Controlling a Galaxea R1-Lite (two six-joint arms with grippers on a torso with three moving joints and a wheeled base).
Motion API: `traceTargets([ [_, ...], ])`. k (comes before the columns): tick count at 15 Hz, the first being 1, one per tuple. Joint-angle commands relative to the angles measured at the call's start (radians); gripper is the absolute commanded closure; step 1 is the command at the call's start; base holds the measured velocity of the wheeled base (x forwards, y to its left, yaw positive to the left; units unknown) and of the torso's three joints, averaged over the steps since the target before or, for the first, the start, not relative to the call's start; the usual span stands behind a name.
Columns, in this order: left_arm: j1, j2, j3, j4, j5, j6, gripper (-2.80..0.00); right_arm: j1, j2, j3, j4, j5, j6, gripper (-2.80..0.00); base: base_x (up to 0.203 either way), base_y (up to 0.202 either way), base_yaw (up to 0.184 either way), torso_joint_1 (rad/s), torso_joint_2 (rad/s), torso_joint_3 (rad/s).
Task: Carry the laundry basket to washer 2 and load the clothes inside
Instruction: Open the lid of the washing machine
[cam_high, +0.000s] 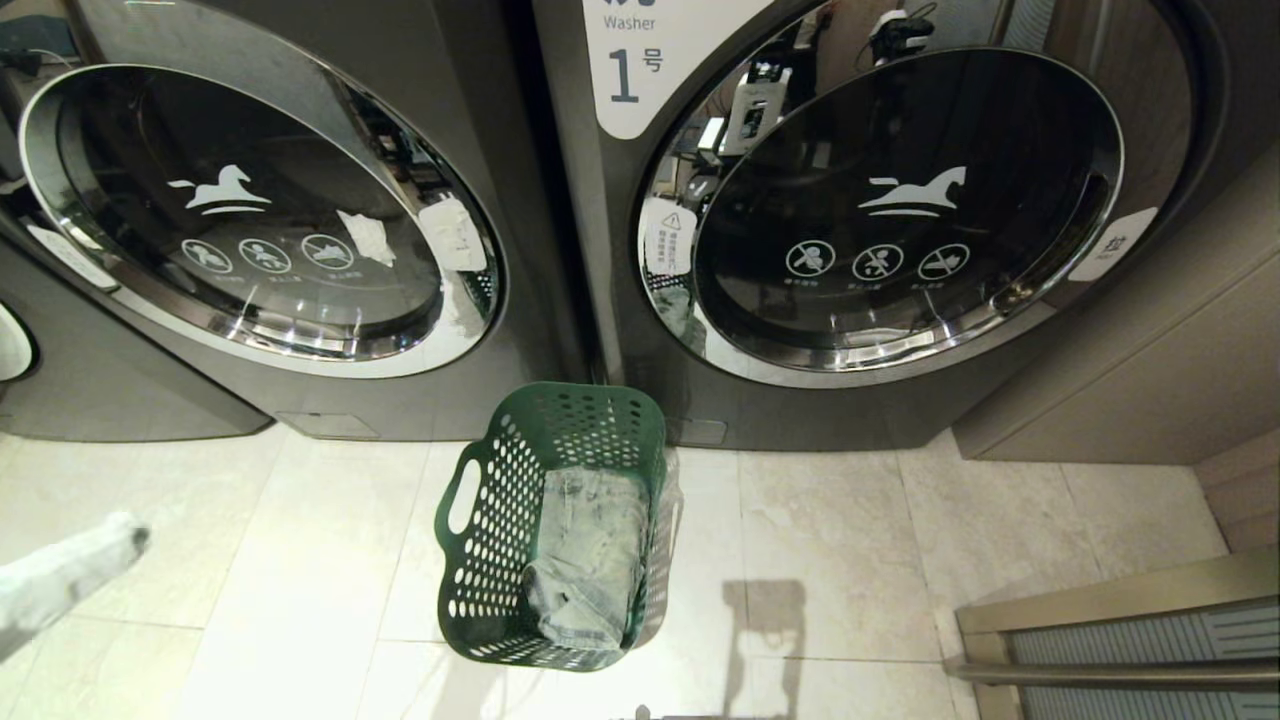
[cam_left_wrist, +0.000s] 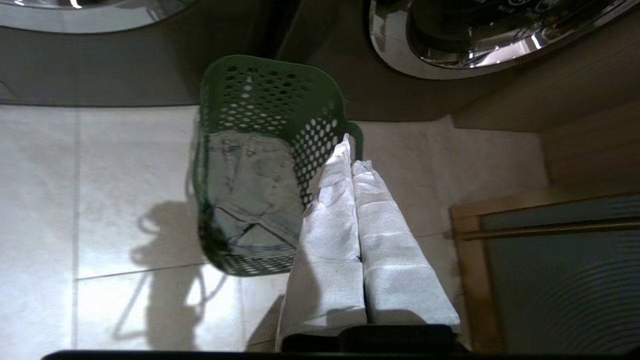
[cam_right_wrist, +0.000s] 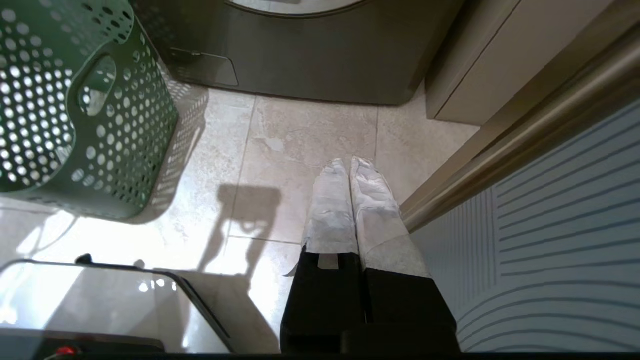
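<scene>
Glossy pale floor tiles (cam_high: 850, 560), beige cabinet panel (cam_high: 1150, 360) at right.

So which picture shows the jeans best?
The head view: the jeans lie in the basket, seen from above, nothing covering them. The left wrist view shows them too, partly behind the gripper. The right wrist view shows only the basket's walls.

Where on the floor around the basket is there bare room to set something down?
Bare tile lies left of the basket, toward the left hand, and right of it up to the cabinet. It is tight behind, where the basket nearly meets the washers.
</scene>
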Motion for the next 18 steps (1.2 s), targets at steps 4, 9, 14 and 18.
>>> traceTargets([
  [4, 0.023, 0.638, -0.074, -0.447, -0.079, -0.091, 0.00, 0.000, 0.001, 0.000, -0.002, -0.001, 0.024, 0.00, 0.000, 0.000, 0.000, 0.000, 0.00, 0.000],
  [9, 0.039, 1.055, -0.205, -0.974, -0.109, -0.067, 0.00, 0.000, 0.001, 0.000, -0.002, -0.001, 0.024, 0.00, 0.000, 0.000, 0.000, 0.000, 0.00, 0.000],
  [14, 0.072, 1.146, -0.321, -1.072, -0.236, 0.045, -2.80, 0.000, 0.001, 0.000, -0.002, -0.001, 0.024, 0.00, 0.000, 0.000, 0.000, 0.000, 0.00, 0.000],
  [18, 0.119, 1.179, -0.388, -1.077, -0.417, 0.125, -2.80, 0.000, 0.001, 0.000, -0.002, -0.001, 0.024, 0.00, 0.000, 0.000, 0.000, 0.000, 0.00, 0.000],
])
